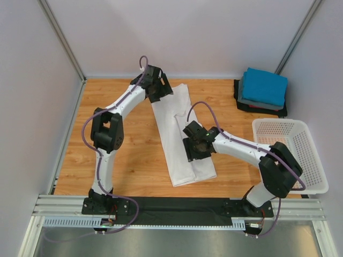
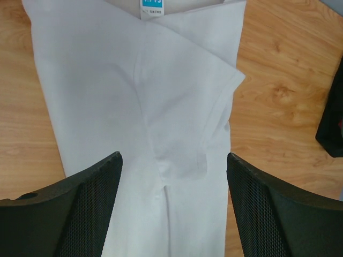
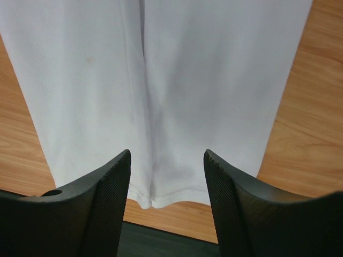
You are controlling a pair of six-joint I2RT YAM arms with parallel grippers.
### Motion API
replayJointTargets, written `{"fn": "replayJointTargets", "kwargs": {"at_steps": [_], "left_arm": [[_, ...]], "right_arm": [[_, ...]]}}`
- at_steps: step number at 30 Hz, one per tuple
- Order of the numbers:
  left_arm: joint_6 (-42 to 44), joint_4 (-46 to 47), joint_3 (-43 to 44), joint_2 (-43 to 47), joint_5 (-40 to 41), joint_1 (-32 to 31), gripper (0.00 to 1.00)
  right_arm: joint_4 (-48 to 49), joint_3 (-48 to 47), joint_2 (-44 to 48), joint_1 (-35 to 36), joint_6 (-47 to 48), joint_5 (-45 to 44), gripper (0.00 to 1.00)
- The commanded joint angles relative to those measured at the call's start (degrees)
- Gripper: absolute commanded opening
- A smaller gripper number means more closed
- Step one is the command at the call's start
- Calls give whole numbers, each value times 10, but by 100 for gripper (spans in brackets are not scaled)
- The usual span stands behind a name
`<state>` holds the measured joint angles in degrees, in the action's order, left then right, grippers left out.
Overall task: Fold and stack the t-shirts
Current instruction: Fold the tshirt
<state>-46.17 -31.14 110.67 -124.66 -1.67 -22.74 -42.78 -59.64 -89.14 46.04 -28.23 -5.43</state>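
The white t-shirt (image 1: 179,134) was laid as a long folded strip on the table (image 1: 139,160). The left gripper (image 2: 172,158) and right gripper (image 3: 166,152) were over its ends. The folded tees (image 1: 262,88) were stacked behind the basket (image 1: 278,122).

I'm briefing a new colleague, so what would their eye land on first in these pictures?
A long white t-shirt, folded into a narrow strip, lies slantwise across the middle of the wooden table. The left gripper hovers open over its far end, the right gripper closing over its near half. At the far right corner a bright blue tee tops a folded stack, behind a white basket.
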Motion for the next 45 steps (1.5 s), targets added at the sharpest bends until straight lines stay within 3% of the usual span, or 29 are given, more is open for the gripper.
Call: {"fn": "replayJointTargets", "kwargs": {"at_steps": [1, 6, 16, 22, 31, 35, 41, 45], "left_arm": [[-13, -2, 32, -41, 16, -3, 85], [-5, -21, 82, -90, 39, -2, 86], [2, 12, 129, -169, -28, 18, 87], [4, 11, 198, -219, -51, 19, 87], [37, 33, 221, -220, -108, 19, 88], [64, 36, 191, -125, -116, 27, 90], [66, 42, 126, 48, -174, 66, 93], [74, 14, -39, 181, -197, 71, 93]], "right_arm": [[79, 29, 4, 5, 18, 40, 58], [113, 65, -20, 7, -1, 74, 57], [164, 81, -54, 41, -121, 126, 53], [104, 13, -91, 86, -98, 90, 52], [46, -48, -87, 86, -84, 81, 53], [2, -119, -35, 79, -76, 43, 56], [-4, -180, 39, 14, -96, 38, 71], [-12, -143, 106, -23, -126, 12, 82]]}}
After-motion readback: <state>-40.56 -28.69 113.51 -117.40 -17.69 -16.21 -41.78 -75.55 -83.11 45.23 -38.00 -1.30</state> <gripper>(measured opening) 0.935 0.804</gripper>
